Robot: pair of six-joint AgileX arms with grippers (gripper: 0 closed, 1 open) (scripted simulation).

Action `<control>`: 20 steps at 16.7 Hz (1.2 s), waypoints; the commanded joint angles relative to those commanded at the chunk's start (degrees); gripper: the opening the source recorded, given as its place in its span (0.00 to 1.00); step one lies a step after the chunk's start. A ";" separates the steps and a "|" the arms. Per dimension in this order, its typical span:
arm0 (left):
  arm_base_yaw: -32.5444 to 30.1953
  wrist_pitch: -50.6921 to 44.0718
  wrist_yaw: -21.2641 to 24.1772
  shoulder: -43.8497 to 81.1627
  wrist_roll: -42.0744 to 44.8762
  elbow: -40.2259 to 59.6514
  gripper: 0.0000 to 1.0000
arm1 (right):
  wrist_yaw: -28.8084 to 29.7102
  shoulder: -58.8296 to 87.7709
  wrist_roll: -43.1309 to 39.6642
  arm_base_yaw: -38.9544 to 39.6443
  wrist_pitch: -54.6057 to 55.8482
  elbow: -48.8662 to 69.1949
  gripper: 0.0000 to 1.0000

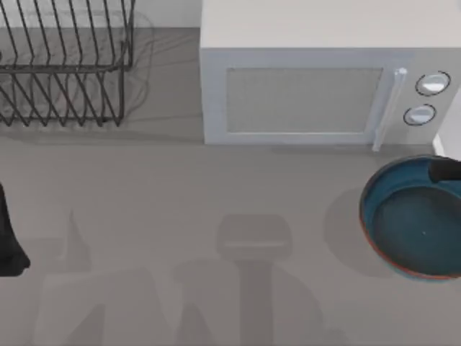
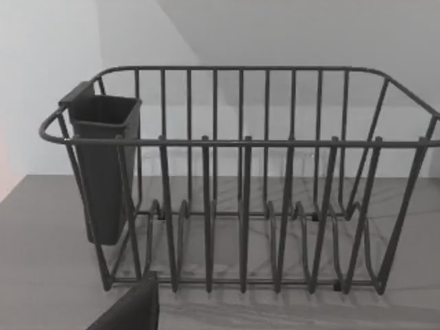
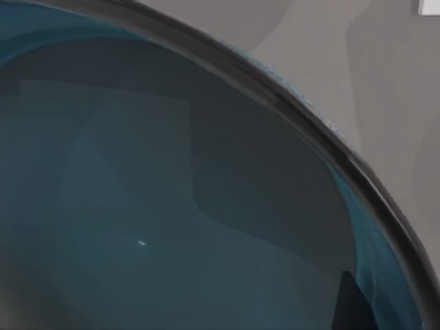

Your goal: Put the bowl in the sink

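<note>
The bowl (image 1: 414, 220) hangs at the table's far right, in front of the microwave's right end, with a glossy blue-teal inside and a reddish-brown rim. Its shadow falls on the counter to its left, so it is off the surface. My right gripper (image 1: 443, 171) is shut on the bowl's far rim. The right wrist view looks closely into the bowl (image 3: 172, 206), with a dark fingertip (image 3: 350, 306) at its edge. The sink is out of view. My left gripper (image 1: 9, 241) stays parked at the table's left edge.
A white microwave (image 1: 302, 94) stands at the back, centre to right, its door shut. At the back left is a dark wire dish rack (image 1: 65, 65). In the left wrist view the rack (image 2: 240, 206) carries a dark cutlery cup (image 2: 103, 172).
</note>
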 joint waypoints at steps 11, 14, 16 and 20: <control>0.00 0.00 0.00 0.00 0.00 0.00 1.00 | -17.98 -0.88 -9.49 -23.69 54.76 -5.60 0.00; 0.00 0.00 0.00 0.00 0.00 0.00 1.00 | -21.84 1.27 -12.25 -30.81 74.54 -12.12 0.00; 0.00 0.00 0.00 0.00 0.00 0.00 1.00 | -23.80 2.84 -13.83 -35.02 86.56 -16.91 0.00; 0.00 0.00 0.00 0.00 0.00 0.00 1.00 | -26.17 4.75 -16.05 -41.63 106.61 -26.32 0.00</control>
